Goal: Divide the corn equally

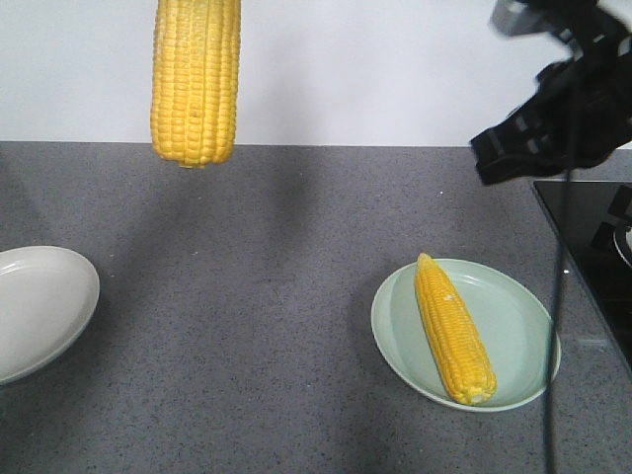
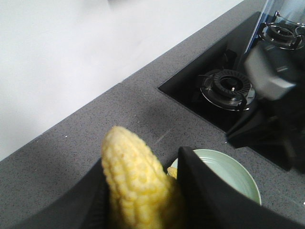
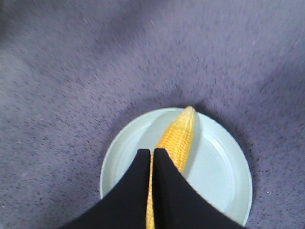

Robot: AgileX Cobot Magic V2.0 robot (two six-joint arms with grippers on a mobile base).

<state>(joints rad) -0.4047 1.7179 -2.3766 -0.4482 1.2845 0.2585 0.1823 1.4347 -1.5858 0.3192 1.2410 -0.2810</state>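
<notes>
My left gripper (image 2: 143,200) clamps a bright yellow corn cob (image 1: 196,79) high above bare grey stone counter (image 1: 257,296). Right gripper (image 3: 152,191), fingers pressed together and empty, hovers over another cob (image 1: 452,331) lying inside the pale green plate (image 1: 518,316), near the black hob's edge (image 1: 583,247); a white plate (image 1: 44,306) sits far left.

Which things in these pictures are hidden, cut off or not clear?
- Held corn: front view's top edge cuts off its upper part and the left gripper.
- White plate: cut by the front view's left edge.
- Left gripper: left wrist view is blurred; its fingers hide the cob's lower part.
- Corn on the green plate: right gripper covers its lower half in the right wrist view.
</notes>
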